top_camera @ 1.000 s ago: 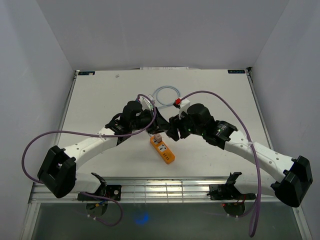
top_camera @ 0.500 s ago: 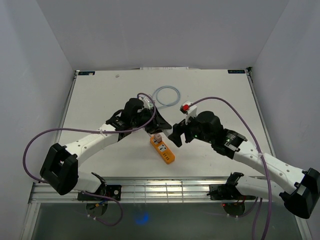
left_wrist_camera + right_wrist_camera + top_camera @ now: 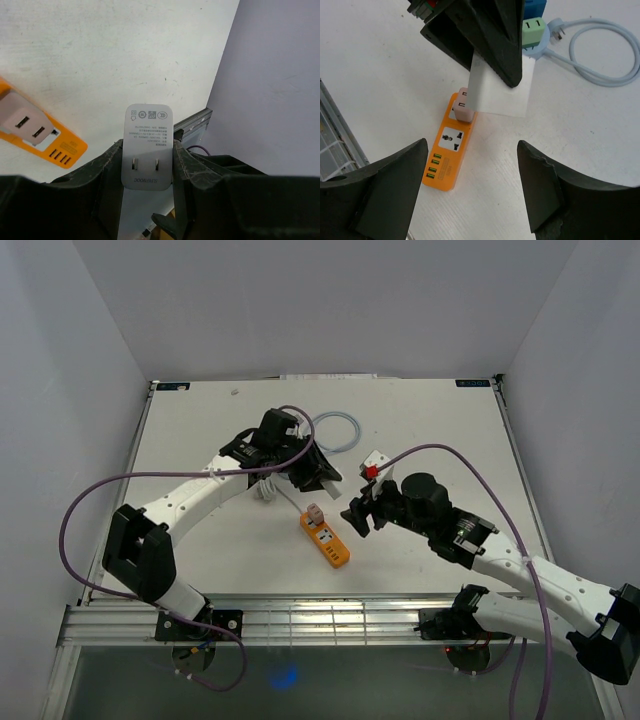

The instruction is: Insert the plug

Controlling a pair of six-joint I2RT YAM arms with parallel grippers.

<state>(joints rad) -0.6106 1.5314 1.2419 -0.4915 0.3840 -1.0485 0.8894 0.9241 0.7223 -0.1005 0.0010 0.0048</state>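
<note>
Left gripper, just left of centre in the top view, clamped on the white plug, prongs facing outward; orange power strip at centre, just below the plug, pink adapter on its far end; right gripper immediately right, jaws apart, holding nothing

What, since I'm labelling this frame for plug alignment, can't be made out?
Left wrist: print on the charger too small; power strip cut by the left edge.
Right wrist: charger's prongs hidden behind the left pincer.
Top: charger mostly hidden under that pincer.
</note>
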